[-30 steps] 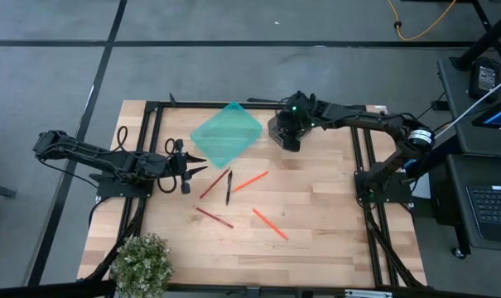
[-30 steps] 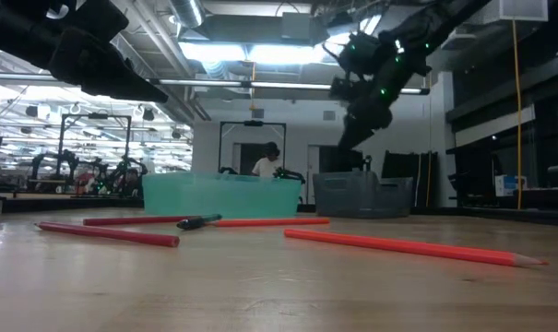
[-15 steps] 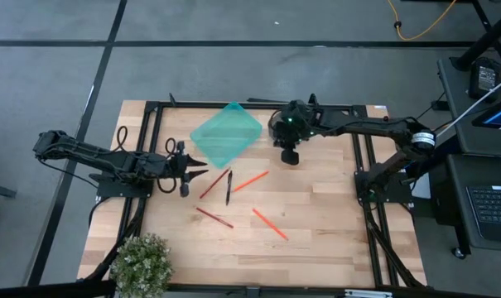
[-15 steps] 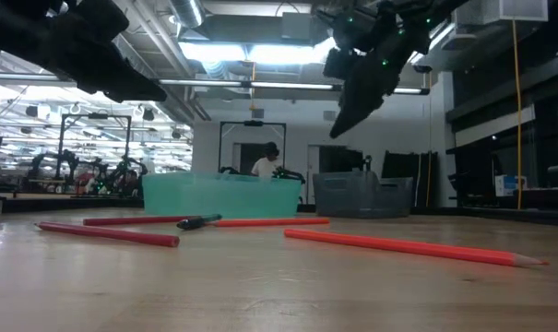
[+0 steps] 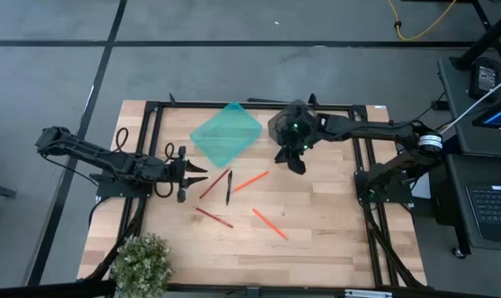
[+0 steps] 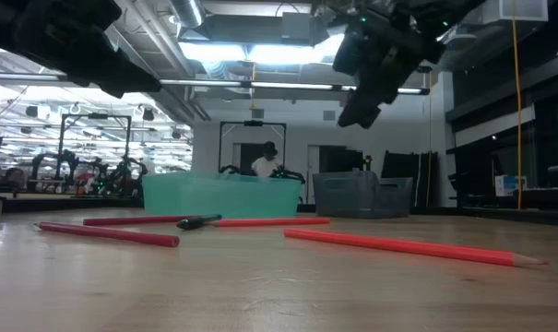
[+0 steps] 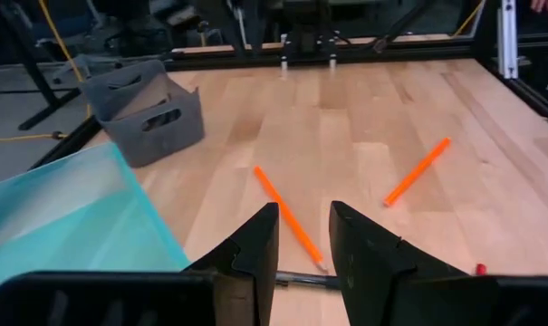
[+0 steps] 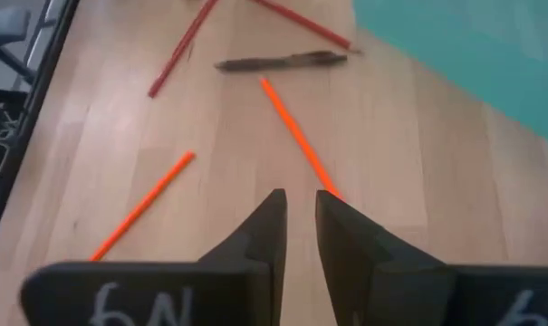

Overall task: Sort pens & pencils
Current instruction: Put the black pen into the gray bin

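Two orange pencils [image 5: 250,181] [image 5: 269,223] and two dark red pencils [image 5: 214,184] [image 5: 214,218] lie flat on the wooden table, with one black pen [image 5: 228,187] among them. In the low view the pen [image 6: 197,221] lies between a red pencil [image 6: 108,233] and an orange pencil [image 6: 412,247]. My right gripper [image 5: 296,161] hangs above the table just near of the grey bin, its fingers a narrow gap apart [image 8: 299,213], an orange pencil [image 8: 296,136] ahead. My left gripper [image 5: 182,175] hovers left of the sticks, slightly open [image 7: 302,240].
A teal bin [image 5: 226,134] stands at the far middle of the table, and a grey bin [image 5: 280,124] right of it is partly under my right arm. A potted plant [image 5: 142,261] sits at the near left corner. Bare wood [image 5: 333,232] lies to the near right.
My right gripper has swung away from above the grey bin toward the near edge, ending over the table close to the orange pencil. My left gripper has shifted slightly toward the near edge. The sticks lie where they were.
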`<move>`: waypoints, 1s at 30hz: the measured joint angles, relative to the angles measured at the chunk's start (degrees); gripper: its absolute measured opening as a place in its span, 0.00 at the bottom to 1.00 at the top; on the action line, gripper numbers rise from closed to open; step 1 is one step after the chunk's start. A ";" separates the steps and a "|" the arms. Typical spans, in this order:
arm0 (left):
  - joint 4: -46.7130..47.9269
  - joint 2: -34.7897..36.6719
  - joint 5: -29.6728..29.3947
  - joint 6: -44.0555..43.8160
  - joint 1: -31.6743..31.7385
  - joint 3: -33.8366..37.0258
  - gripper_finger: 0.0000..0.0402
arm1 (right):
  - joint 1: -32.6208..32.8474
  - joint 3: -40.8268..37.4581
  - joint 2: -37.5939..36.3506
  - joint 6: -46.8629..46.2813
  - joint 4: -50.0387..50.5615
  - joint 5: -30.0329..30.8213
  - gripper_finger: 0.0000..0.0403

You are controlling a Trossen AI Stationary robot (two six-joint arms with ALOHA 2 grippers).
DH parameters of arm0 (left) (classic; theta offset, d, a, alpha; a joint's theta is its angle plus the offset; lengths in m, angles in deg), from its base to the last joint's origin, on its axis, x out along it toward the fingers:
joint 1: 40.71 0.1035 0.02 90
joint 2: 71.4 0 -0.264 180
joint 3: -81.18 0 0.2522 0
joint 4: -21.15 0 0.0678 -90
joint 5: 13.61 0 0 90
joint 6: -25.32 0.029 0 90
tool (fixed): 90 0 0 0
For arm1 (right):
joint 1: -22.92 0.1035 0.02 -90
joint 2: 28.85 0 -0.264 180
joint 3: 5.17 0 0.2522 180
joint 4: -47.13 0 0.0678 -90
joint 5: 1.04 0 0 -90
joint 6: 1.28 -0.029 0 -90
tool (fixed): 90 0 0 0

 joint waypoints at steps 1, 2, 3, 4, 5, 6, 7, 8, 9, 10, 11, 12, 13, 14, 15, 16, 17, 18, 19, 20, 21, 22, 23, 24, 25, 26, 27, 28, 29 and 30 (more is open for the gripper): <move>0.00 -0.01 -0.89 0.00 -0.34 0.00 0.23 | 0.18 -1.78 -0.56 -0.86 -2.92 0.06 0.15; -0.02 0.01 -1.83 -0.02 -0.69 0.00 0.23 | 0.39 -3.77 -1.36 -1.18 -5.48 0.17 0.14; -0.12 0.01 -2.82 -0.02 -1.01 0.00 0.23 | 0.59 -5.87 -2.32 -1.44 -8.36 0.15 0.13; -0.13 -0.01 -4.02 -0.02 -1.29 0.00 0.23 | 0.84 -7.89 -3.35 -2.34 -11.18 0.23 0.12; -0.18 -0.01 -5.05 -0.16 -1.61 0.00 0.23 | 1.11 -10.16 -4.55 -2.98 -14.59 0.30 0.11; -0.27 -0.01 -5.92 -0.68 -1.91 0.00 0.23 | 1.27 -12.49 -5.99 -3.79 -17.53 0.31 0.10; -0.40 -0.01 -6.96 -1.19 -2.08 0.00 0.23 | 1.58 -14.99 -7.56 -4.43 -20.44 0.34 0.09; -0.53 -0.01 -7.98 -1.74 -2.26 0.00 0.23 | 1.92 -17.60 -9.23 -5.60 -24.03 0.60 0.08; -0.60 -0.01 -8.68 -2.45 -2.49 0.00 0.23 | 2.31 -20.18 -10.90 -6.62 -27.16 1.23 0.07; -0.63 -0.03 -9.31 -2.73 -2.63 0.00 0.23 | 2.88 -22.88 -12.69 -7.42 -30.20 2.30 0.06; -0.99 -0.36 -9.79 -2.80 -2.80 0.00 0.23 | 3.63 -25.48 -14.35 -8.26 -33.65 3.65 0.06; -1.71 -0.91 -9.83 -2.82 -2.99 0.01 0.23 | 4.47 -28.02 -15.86 -8.56 -37.32 5.25 0.05; -2.81 -1.60 -9.91 -2.73 -3.13 0.04 0.23 | 5.45 -30.46 -17.33 -8.63 -40.82 6.96 0.04; -4.50 -2.56 -9.93 -2.51 -3.26 0.04 0.23 | 6.40 -32.70 -18.59 -8.73 -44.35 8.96 0.03; -6.54 -3.81 -9.93 -2.05 -3.39 0.04 0.23 | 7.46 -34.64 -19.52 -8.79 -47.44 11.15 0.03; -8.46 -5.41 -9.93 -1.39 -3.54 0.04 0.23 | 8.50 -36.21 -20.28 -8.79 -49.91 13.06 0.02; -10.37 -7.21 -9.95 -1.12 -3.69 0.04 0.23 | 9.37 -37.57 -21.05 -8.65 -51.35 14.84 0.02; -12.19 -9.20 -9.94 -1.12 -3.70 0.04 0.23 | 10.27 -38.62 -21.47 -8.58 -52.59 16.30 0.02; -13.98 -11.29 -9.93 -1.52 -3.70 0.04 0.23 | 11.09 -39.33 -21.56 -8.59 -53.61 17.68 0.02; -16.08 -13.32 -10.06 -2.47 -3.68 0.02 0.23 | 11.81 -39.83 -21.77 -8.63 -53.72 18.89 0.02; -17.43 -15.33 -10.62 -3.49 -3.68 -0.14 0.23 | 12.39 -40.17 -21.83 -8.70 -53.62 19.87 0.02; -18.10 -17.34 -11.51 -4.70 -3.70 -0.50 0.23 | 12.99 -40.31 -21.79 -8.75 -53.63 20.83 0.02; -18.23 -19.06 -12.68 -5.99 -3.72 -0.95 0.23 | 13.53 -40.47 -21.78 -8.75 -53.61 21.59 0.03; -18.23 -20.74 -13.78 -7.39 -3.74 -1.56 0.23 | 13.98 -40.53 -21.81 -8.75 -53.59 22.07 0.03; -18.25 -22.31 -14.55 -8.77 -3.74 -2.43 0.23 | 14.32 -40.53 -21.78 -8.77 -53.57 22.22 0.04; -18.20 -23.75 -15.07 -10.27 -3.72 -3.31 0.23 | 14.66 -40.53 -21.78 -8.75 -53.62 22.22 0.04; -17.88 -25.16 -15.18 -12.01 -3.72 -4.38 0.23 | 14.87 -40.53 -21.78 -8.68 -53.72 22.23 0.04; -17.23 -26.66 -15.18 -13.58 -3.72 -5.68 0.23 | 15.06 -40.54 -21.78 -8.66 -53.67 22.23 0.04; -15.72 -28.08 -15.23 -14.67 -3.72 -7.32 0.23 | 15.09 -40.53 -21.78 -8.65 -53.64 22.22 0.04; -13.74 -29.52 -15.38 -15.43 -3.73 -9.17 0.23 | 15.09 -40.53 -21.78 -8.61 -53.63 22.21 0.04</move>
